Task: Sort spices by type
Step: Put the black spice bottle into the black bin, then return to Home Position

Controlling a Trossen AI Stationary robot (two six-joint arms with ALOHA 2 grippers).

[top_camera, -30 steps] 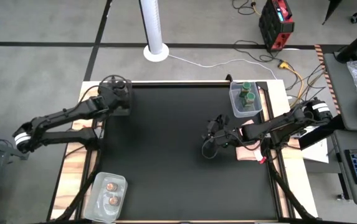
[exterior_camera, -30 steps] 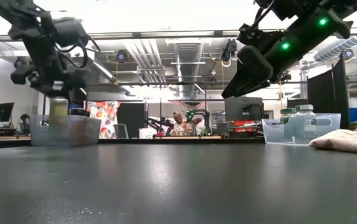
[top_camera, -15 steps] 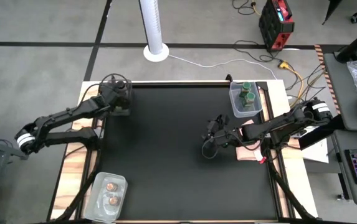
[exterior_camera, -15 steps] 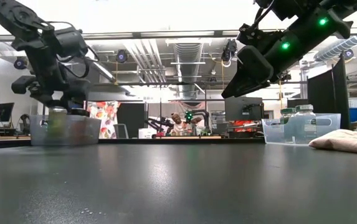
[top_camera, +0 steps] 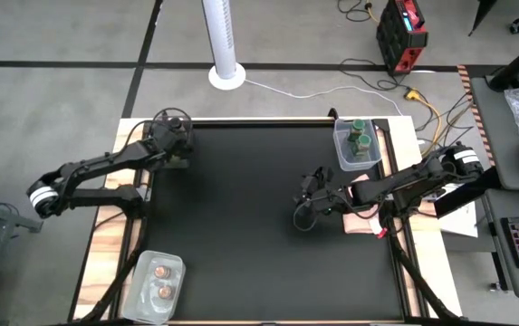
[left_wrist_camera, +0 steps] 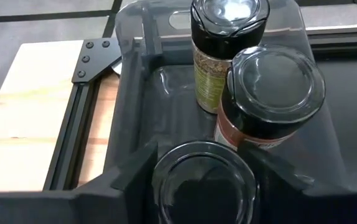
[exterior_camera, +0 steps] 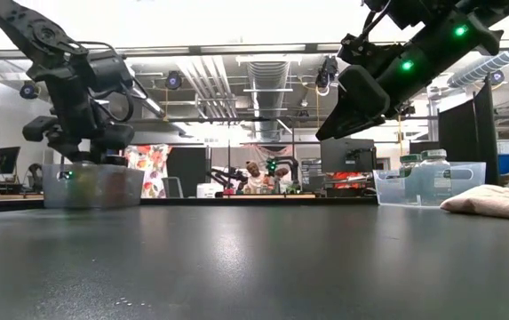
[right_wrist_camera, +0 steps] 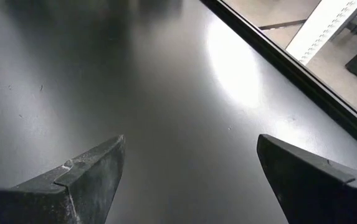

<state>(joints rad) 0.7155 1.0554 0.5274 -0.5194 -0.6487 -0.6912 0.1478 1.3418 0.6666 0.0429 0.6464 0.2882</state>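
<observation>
My left gripper [top_camera: 173, 134] [left_wrist_camera: 203, 177] hangs over the clear tub [top_camera: 163, 163] [exterior_camera: 94, 185] at the table's far left corner, shut on a dark-lidded spice jar [left_wrist_camera: 204, 193]. Two more dark-lidded jars [left_wrist_camera: 228, 56] [left_wrist_camera: 268, 99] with brownish contents stand upright in that tub, just beyond it. My right gripper [top_camera: 306, 206] [exterior_camera: 343, 116] [right_wrist_camera: 190, 180] hovers open above the bare mat, right of the middle, and touches nothing. Two green-lidded jars [top_camera: 359, 136] stand in the far right tub. Two pinkish-topped jars [top_camera: 161, 279] stand in the near left tub. My left gripper holds the jar just below its dark lid [left_wrist_camera: 166, 180], pinched between the two fingers [left_wrist_camera: 131, 180], one on either side. The fingers come from above, pointing down into the tub. The jar stands upright; whether its base rests on the tub floor is hidden.
The far right tub [top_camera: 342, 156] [exterior_camera: 427, 182] and the near left tub [top_camera: 146, 299] sit at the black mat's edges. A pinkish cloth [top_camera: 363, 213] [exterior_camera: 494, 200] lies by the right edge under my right arm. The mat's middle [top_camera: 241, 226] is bare.
My left gripper has gone down with the jar, deeper into the far left tub, drifting slightly toward the far edge. The jar, only partly below the tub rim a second ago, now sits low inside the tub walls. The right arm has kept still.
</observation>
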